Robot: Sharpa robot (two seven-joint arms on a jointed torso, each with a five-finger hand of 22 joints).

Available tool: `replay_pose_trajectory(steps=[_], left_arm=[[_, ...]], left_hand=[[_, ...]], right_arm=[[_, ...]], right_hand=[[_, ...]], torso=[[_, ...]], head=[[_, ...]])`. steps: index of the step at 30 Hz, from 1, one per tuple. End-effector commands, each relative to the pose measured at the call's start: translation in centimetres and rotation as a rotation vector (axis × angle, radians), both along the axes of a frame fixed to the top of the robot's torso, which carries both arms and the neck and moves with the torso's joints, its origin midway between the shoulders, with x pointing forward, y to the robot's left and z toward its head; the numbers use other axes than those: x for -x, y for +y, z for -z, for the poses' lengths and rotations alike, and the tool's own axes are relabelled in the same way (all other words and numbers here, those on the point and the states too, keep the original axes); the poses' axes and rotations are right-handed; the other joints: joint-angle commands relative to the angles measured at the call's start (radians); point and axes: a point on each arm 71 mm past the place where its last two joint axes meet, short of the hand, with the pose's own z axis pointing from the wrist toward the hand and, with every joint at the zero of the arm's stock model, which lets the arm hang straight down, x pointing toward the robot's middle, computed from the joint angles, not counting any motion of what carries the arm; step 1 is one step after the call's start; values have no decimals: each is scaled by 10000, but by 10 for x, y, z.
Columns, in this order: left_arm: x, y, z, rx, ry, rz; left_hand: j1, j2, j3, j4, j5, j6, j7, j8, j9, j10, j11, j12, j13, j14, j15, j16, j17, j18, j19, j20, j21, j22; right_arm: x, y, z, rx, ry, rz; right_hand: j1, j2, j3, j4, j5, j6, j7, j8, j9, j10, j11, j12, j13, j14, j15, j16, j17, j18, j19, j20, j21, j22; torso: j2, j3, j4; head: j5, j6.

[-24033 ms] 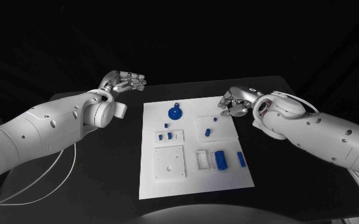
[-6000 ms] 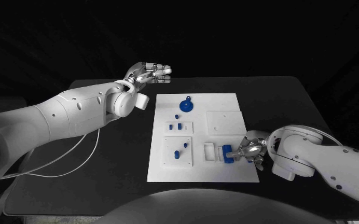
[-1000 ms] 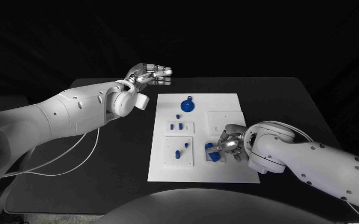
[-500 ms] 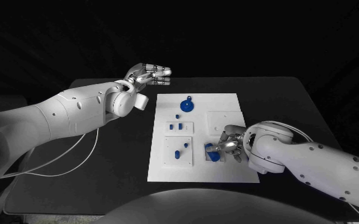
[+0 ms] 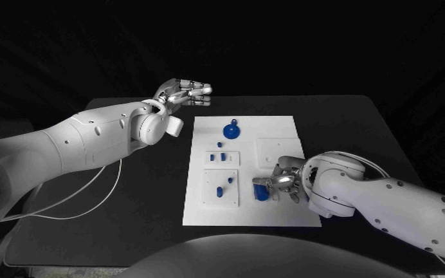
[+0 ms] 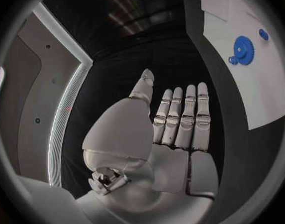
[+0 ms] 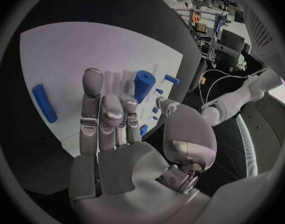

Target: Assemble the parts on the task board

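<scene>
Right hand (image 5: 280,184) nudged nearer, closed beside blue cylinder (image 5: 262,192) — upright

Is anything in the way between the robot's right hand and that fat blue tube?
Nothing visible. The right hand is right at the blue tube, its fingers beside it on the task board, with no other part between them.

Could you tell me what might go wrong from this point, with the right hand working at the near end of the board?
The right hand is closed beside the blue cylinder without holding it, so it might slip or tilt before seating. The loose blue bar lies close by on the task board and could be knocked. The left hand hovers off the board, so nothing steadies it.
</scene>
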Motion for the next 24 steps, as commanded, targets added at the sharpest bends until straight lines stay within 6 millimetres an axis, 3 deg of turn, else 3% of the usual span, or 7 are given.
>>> replay_pose_trajectory(steps=[1,6,9,13,17,24], left_arm=[[0,-1,-1,83,-31,137],[0,-1,-1,74,-30,124],[0,-1,-1,66,-25,113],[0,0,0,59,-20,102],[0,1,0,51,-13,93],[0,2,0,40,5,86]], left_hand=[[1,80,18,40,51,6,80,4,1,2,90,-4,5,-49,28,-13,-7,-90,-55,-8,-8,-8],[-8,76,8,47,48,3,82,2,0,2,92,-5,5,-55,30,-11,-6,-91,-70,-4,-5,-7],[-8,76,8,47,48,3,82,2,0,2,92,-5,5,-55,30,-11,-6,-91,-70,-4,-5,-7],[-8,76,8,47,48,3,82,2,0,2,92,-5,5,-55,30,-11,-6,-91,-70,-4,-5,-7],[-8,76,8,47,48,3,82,2,0,2,92,-5,5,-55,30,-11,-6,-91,-70,-4,-5,-7],[1,95,11,56,45,14,76,4,1,22,78,-3,6,-59,20,-13,-8,-92,-74,-5,-3,-6]], right_arm=[[3,-3,1,349,177,92],[4,-6,-1,252,152,28],[5,-10,-3,-14,222,-102],[8,-13,-5,-314,309,-232],[9,-16,-7,-486,417,-375],[11,-18,-8,-630,562,-867]], right_hand=[[-26,50,-103,-8,-54,46,-5,-3,68,103,6,16,100,10,-42,6,8,-169,372,-64,36,-2],[340,27,-125,-43,-55,51,-12,-4,130,143,2,-30,215,14,-45,9,10,-174,374,-65,58,-7],[1314,4,-206,-582,-56,83,-24,7,187,168,-12,-17,266,1,-58,-43,-33,-172,369,-76,40,-23],[1786,67,-843,-903,-40,61,-11,4,304,158,6,-29,308,4,-43,-91,-83,-169,368,-61,31,-39],[2114,104,-1477,-879,-34,37,-2,-6,434,158,9,4,368,7,-33,-88,-105,-152,369,-46,18,-58],[2384,167,-1925,-590,-57,27,-3,-4,486,132,9,-79,372,-14,-39,-157,-154,-171,358,-57,-64,-98]], torso=[[0,4,1],[-4,3,-3],[-4,2,-2],[-2,3,-4],[1,6,-2],[7,1,9]], head=[[-16,1],[-19,1],[-26,1],[-23,1],[-25,1],[-31,1]])
